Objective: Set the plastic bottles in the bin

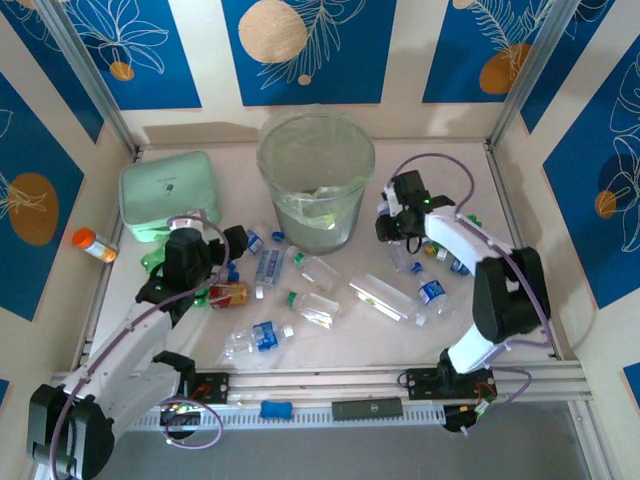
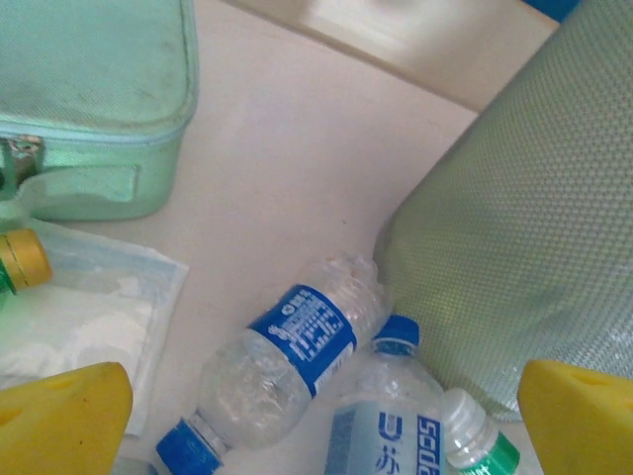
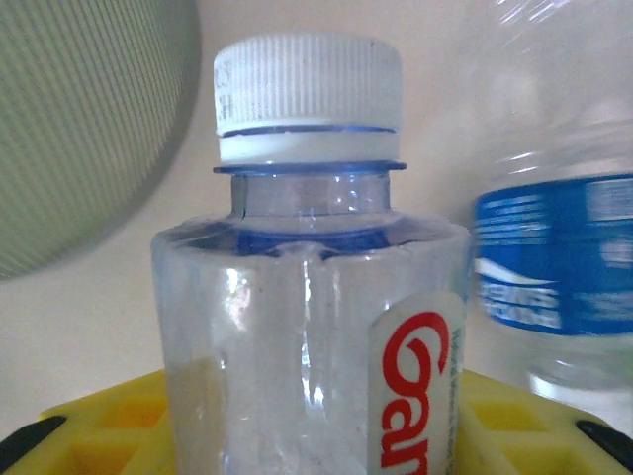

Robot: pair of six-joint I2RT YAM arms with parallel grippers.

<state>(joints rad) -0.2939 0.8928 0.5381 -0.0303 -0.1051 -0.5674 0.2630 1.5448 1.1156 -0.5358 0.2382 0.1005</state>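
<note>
mint green zip case [image 1: 168, 190] sits at the far left, and it is not part of your job. just beside it the left gripper [image 1: 228, 255] hangs with its jaws wide apart and nothing between them, over a clear bottle with blue label [image 2: 297, 341] that lies on the table [image 1: 500, 215] close to the wall of the bin [image 1: 340, 215]. many more plastic bottles [image 1: 385, 297] lie scattered in front of the bin. to the right of the bin, the right gripper [image 1: 390, 226] is closed around a clear bottle with white cap and red letters [image 3: 312, 297], low near the table. i judge that the step in hand is the pick of this bottle. next you need to lift it higher than the bin rim, carry it left over the opening, and only then release.
</note>
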